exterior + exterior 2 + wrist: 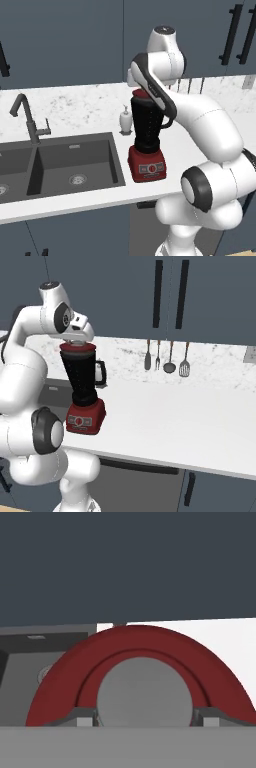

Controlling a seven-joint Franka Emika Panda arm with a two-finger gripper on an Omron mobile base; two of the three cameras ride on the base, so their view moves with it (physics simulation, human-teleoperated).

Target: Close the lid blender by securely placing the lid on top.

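Progress: the lid (78, 346) appears to sit on the rim of the blender (83, 388), so the placing step looks mostly done; whether it is pressed fully home cannot be told from these views.
Left to do: judging by the scene, a check that the cap is seated level, then letting go and lifting the hand clear.
Lid position: on top of the black jar, at the jar's upper rim, with the red edge showing just under the robot's wrist in the left base view (141, 94).
Blender position: upright on the white counter (190, 411), just right of the sink (75, 162), its red base toward the near edge and its handle on the right side.
Lid relative to hand: directly below the gripper (143, 718); in the hand view the red ring (137, 643) arcs around a grey centre disc, and the two finger tips flank that disc on either side.
Hand state: the fingers (83, 718) sit close against the grey centre on both sides, which looks like a pinch on the lid's middle knob, though true contact cannot be confirmed.
Nearby: a small soap bottle (125, 120) stands just left of the jar, apart from it.
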